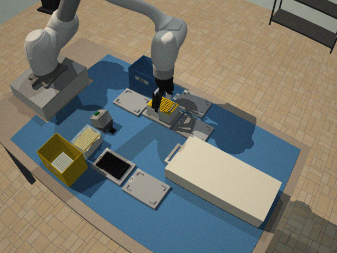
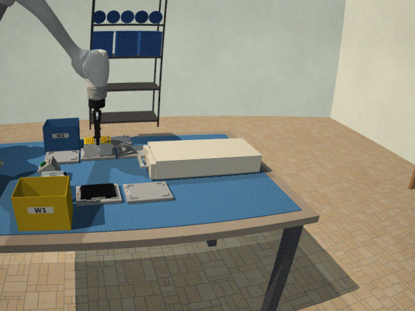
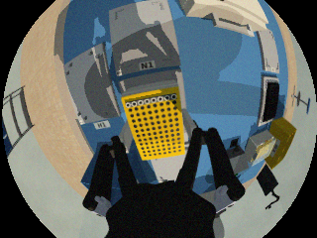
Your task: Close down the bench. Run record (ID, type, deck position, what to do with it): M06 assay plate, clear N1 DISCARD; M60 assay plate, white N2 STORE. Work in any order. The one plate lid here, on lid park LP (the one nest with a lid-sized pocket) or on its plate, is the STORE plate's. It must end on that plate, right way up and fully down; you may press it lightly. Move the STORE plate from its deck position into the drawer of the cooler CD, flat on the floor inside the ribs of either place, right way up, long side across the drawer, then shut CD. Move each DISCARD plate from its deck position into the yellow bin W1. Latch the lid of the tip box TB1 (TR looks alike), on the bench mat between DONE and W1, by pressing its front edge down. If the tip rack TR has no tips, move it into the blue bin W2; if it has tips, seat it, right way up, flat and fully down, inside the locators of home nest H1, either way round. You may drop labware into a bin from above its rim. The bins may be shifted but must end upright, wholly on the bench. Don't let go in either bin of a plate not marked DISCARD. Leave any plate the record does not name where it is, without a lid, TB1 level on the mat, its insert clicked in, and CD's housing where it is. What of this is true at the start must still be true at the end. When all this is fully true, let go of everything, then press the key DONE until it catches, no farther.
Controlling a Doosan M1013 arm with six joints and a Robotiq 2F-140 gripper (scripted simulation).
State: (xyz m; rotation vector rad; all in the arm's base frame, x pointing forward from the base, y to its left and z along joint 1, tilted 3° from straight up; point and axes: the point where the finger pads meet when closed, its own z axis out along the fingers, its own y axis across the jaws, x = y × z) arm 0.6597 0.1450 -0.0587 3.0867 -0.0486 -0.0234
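One gripper (image 1: 162, 95) is hanging over the tip rack TR (image 1: 163, 107), fingers standing apart and straddling it, clamped on nothing as far as the views show; the rack is sitting on a grey nest (image 1: 154, 116) just in front of the blue bin W2 (image 1: 140, 75), its yellow insert facing up.

Risks, as I am judging them:
- a few holes at one end of the insert appear to be filled in the wrist view; if those are tips, the rack is belonging in H1, and a drop into W2 right behind it would be the wrong outcome;
- the fingers are looking off-centre toward one end in the top view; a pinch there could be tipping the rack on lift or letting it swing;
- a tilted carry could be leaving it riding on a locator instead of lying flat;
- too shallow a hold on the smooth walls could be letting it slip.
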